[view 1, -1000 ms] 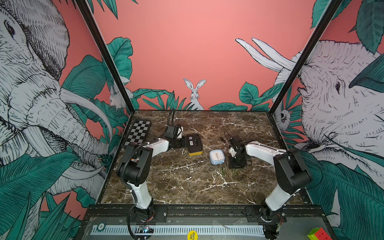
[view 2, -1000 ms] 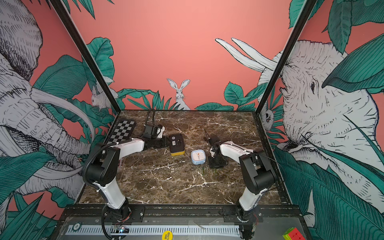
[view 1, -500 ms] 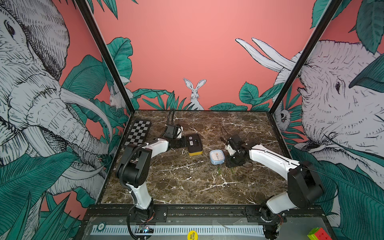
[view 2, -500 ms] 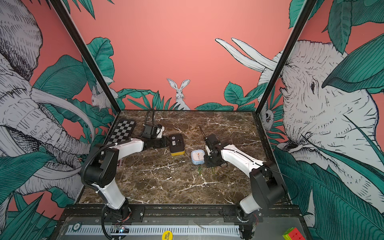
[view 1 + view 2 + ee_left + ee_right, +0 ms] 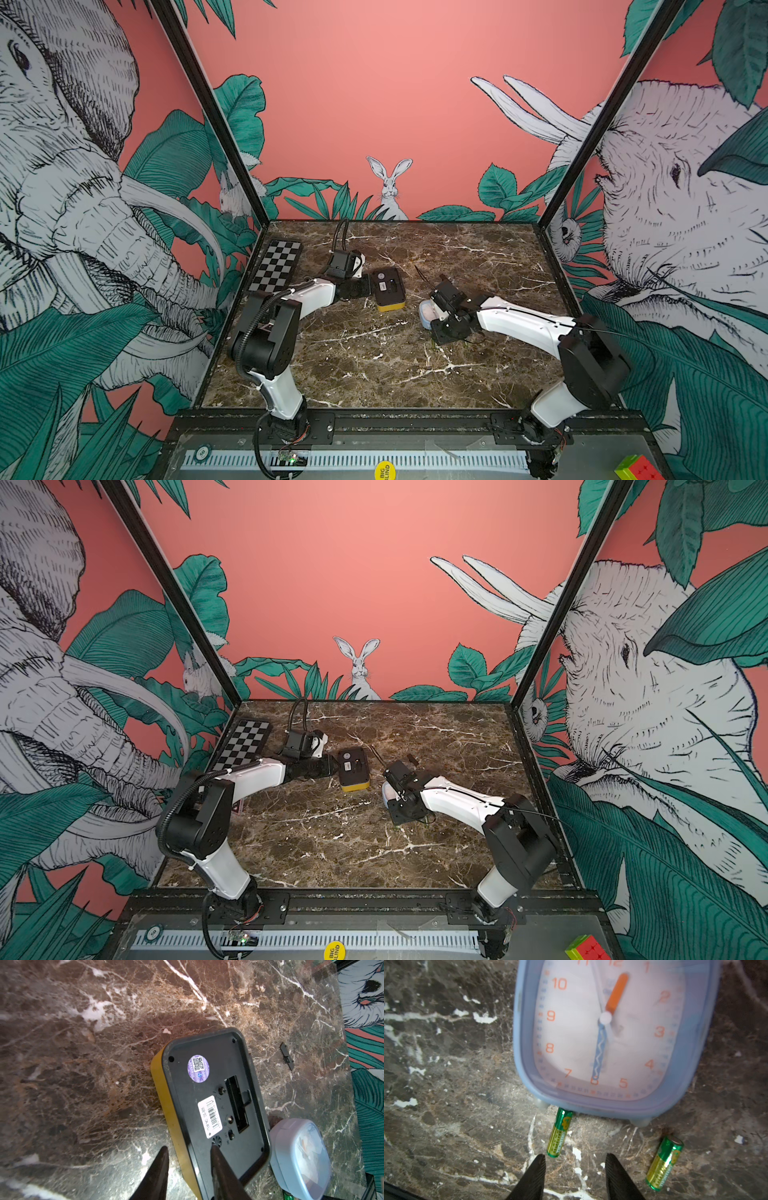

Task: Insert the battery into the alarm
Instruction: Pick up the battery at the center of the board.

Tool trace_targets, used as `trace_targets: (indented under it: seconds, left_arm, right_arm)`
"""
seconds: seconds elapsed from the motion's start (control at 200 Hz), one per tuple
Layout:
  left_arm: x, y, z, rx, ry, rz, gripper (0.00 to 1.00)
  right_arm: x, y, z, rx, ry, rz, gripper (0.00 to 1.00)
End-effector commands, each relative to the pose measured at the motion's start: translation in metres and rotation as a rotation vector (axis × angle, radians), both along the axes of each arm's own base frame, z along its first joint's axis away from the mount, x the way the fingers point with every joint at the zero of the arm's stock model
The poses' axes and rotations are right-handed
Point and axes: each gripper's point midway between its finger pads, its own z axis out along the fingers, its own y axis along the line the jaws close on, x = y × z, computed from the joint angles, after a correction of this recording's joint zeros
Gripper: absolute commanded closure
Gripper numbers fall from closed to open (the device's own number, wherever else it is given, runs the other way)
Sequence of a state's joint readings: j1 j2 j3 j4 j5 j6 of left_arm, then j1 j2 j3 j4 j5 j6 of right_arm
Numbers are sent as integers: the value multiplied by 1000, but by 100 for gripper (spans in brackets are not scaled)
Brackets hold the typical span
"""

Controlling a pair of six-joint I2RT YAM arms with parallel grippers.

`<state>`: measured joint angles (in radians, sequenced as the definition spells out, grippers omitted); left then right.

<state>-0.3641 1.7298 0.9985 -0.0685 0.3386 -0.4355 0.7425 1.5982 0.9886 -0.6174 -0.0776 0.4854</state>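
Hovering right tool [image 5: 575, 1155]: low over the tabletop [image 5: 374, 365], jaws moderately wide with nothing between them.
Battery [image 5: 559, 1133]: green and yellow, lying flat just ahead of one fingertip of the right tool and not touching it. Its far end meets the lower rim of the blue clock.
Second battery [image 5: 663, 1163]: flat on the tabletop, off to the outer side of the other finger and apart from it.
Blue clock [image 5: 612, 1032]: face up, just beyond both batteries.
Yellow alarm [image 5: 209, 1093]: face down, black back up, battery bay uncovered, near the blue clock.
Left tool [image 5: 189, 1147]: narrowly parted astride the alarm's near yellow edge, one finger over the black back, one beside the yellow wall. Whether it pinches cannot be told.
Battery cover [image 5: 286, 1058]: small black piece beyond the alarm, apart from it.
Checkerboard [image 5: 276, 266]: far left of the tabletop.
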Motion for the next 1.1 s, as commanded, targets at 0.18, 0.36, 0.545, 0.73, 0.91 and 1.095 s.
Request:
trace_targets:
  seconds: [0.18, 0.36, 0.545, 0.73, 0.91, 1.095]
  left_arm:
    - [-7, 5, 17, 34, -23, -14, 64]
    - [-7, 6, 14, 32, -11, -5, 64]
    - [-7, 5, 14, 30, -9, 1, 64]
    - [-5, 6, 15, 33, -10, 5, 64]
    - [-3, 5, 20, 34, -20, 2, 64]
    - [-4, 4, 27, 34, -46, -8, 64]
  right_arm:
    - [6, 10, -19, -41, -22, 11, 56]
    - [1, 3, -28, -83, -12, 33, 59]
    - [-4, -4, -37, -131, 15, 61, 64]
    - [-9, -7, -44, -149, 43, 78, 72]
    - [-14, -9, -49, -154, 68, 87, 80]
    - [-17, -9, -43, -135, 64, 82, 89]
